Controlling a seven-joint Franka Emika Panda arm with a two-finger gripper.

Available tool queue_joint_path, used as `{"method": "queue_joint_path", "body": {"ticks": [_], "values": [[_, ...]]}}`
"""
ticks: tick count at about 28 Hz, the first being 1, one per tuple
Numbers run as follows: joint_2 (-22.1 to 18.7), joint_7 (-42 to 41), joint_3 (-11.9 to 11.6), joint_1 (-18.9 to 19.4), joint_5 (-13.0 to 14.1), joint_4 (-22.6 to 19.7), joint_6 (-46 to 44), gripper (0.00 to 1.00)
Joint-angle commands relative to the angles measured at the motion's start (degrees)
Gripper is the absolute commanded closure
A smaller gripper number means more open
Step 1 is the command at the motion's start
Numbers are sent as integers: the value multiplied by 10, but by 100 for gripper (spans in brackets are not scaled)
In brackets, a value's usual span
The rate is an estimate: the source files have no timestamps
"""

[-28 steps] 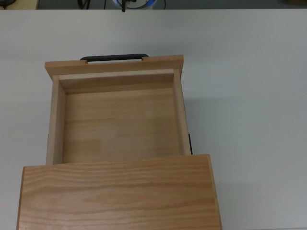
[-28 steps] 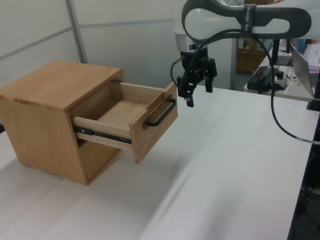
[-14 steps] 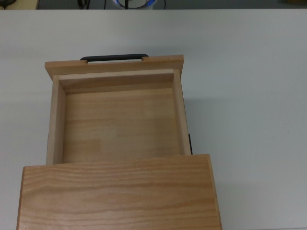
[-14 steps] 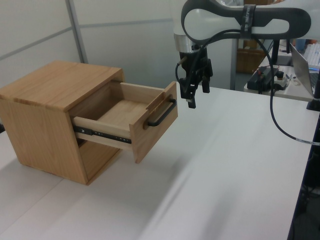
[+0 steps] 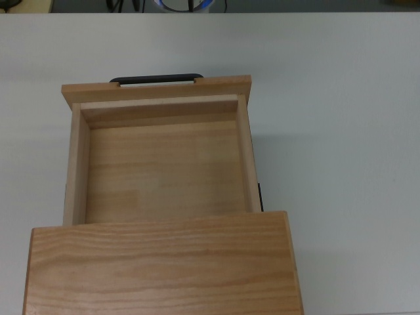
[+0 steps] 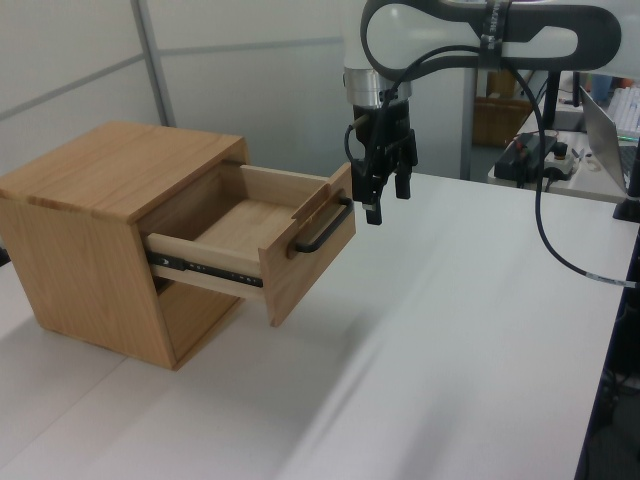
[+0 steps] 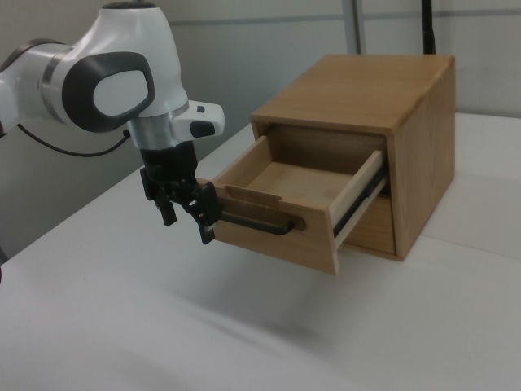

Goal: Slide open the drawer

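The drawer (image 6: pixel 268 232) stands pulled far out of the wooden cabinet (image 6: pixel 95 235), its light wooden tray bare inside (image 5: pixel 164 167). Its black bar handle (image 5: pixel 156 78) sits on the front panel (image 7: pixel 277 232), also seen as the handle (image 6: pixel 323 232) in the left view. My gripper (image 6: pixel 384 201) hangs open in front of the panel, a little above the handle and apart from it, with nothing between its fingers. In the right view the gripper (image 7: pixel 189 222) is at the left of the handle (image 7: pixel 254 222). Only its tip shows at the top edge of the top view.
The cabinet top (image 5: pixel 164 262) fills the bottom of the top view. White table (image 6: pixel 450 330) spreads in front of the drawer. A cable loops from the arm at the left view's right (image 6: pixel 550 230), with a cluttered desk (image 6: pixel 540 155) behind.
The gripper has turned about its wrist and drifted a little toward the drawer front in the left view. The drawer has not moved.
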Motion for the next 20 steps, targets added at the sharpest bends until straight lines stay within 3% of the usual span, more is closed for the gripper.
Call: {"method": "queue_joint_path", "body": {"ticks": [1, 20], "values": [[-1, -7, -1, -2, -3, 4, 0, 0], [1, -2, -1, -1, -8, 4, 0, 0]]}}
